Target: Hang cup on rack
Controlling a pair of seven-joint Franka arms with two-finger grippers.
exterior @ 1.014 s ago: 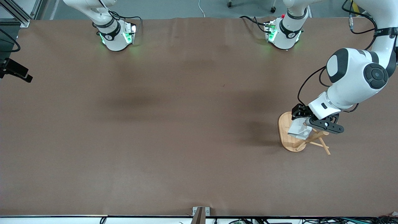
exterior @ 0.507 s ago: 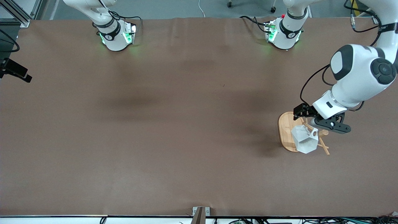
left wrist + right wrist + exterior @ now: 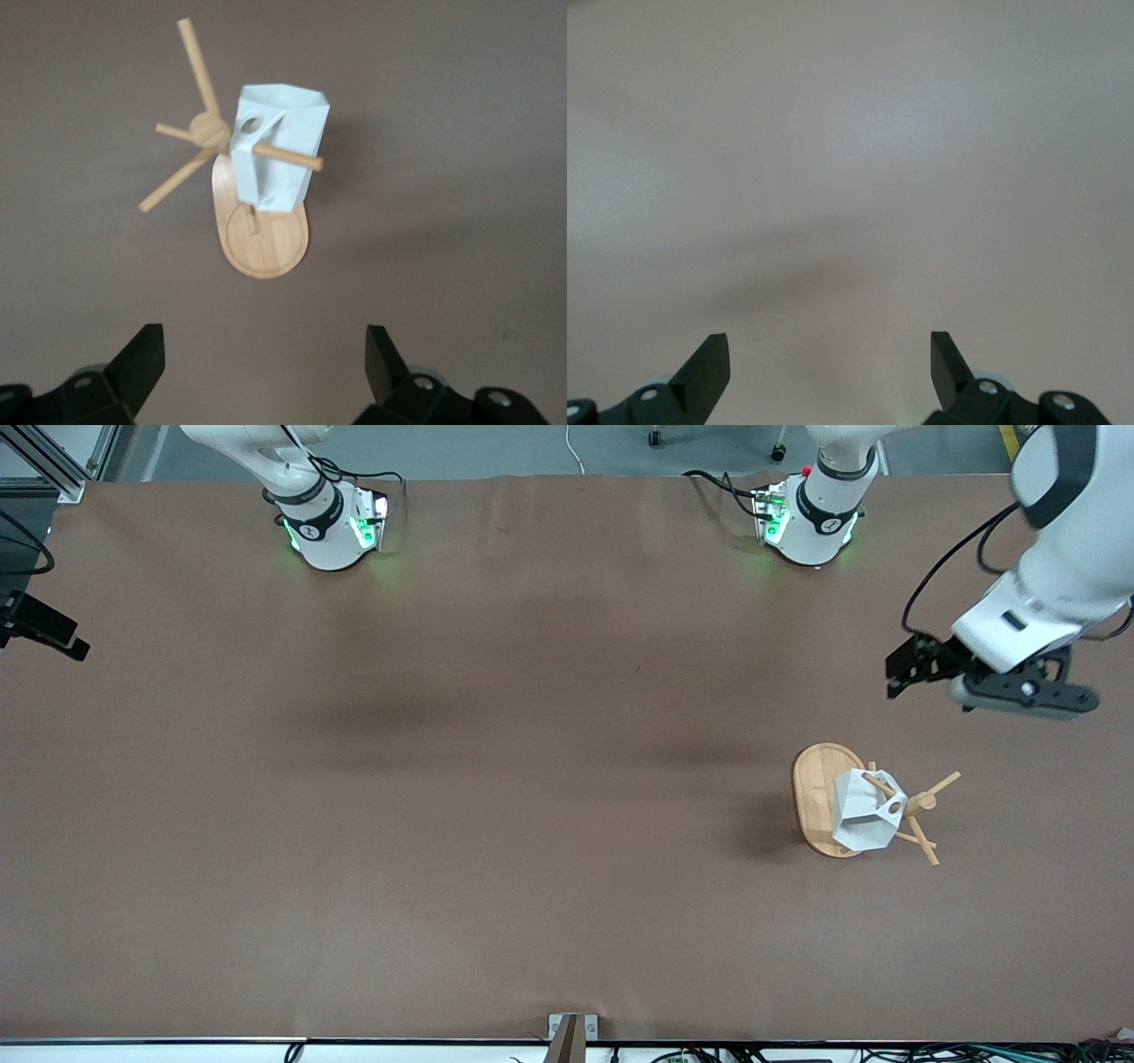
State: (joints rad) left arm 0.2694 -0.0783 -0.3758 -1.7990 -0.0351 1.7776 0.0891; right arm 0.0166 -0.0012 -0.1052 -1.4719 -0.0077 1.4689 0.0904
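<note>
The white faceted cup (image 3: 861, 815) hangs by its handle hole on a peg of the bamboo rack (image 3: 811, 797), which stands toward the left arm's end of the table. My left gripper (image 3: 908, 671) is open and empty, up in the air over bare table, apart from the rack on the side toward the robots' bases. In the left wrist view the cup (image 3: 282, 146) and the rack (image 3: 266, 243) show past my open left gripper (image 3: 266, 354). My right gripper (image 3: 830, 359) is open and empty over bare table; it is at the left edge of the front view and waits.
The brown table surface (image 3: 496, 779) stretches from the rack toward the right arm's end. The two arm bases (image 3: 328, 522) (image 3: 811, 518) stand at the table's edge farthest from the front camera.
My left gripper let go of the cup, which now hangs on a rack peg. The gripper then rose and drew away from the rack toward the robots' bases.
</note>
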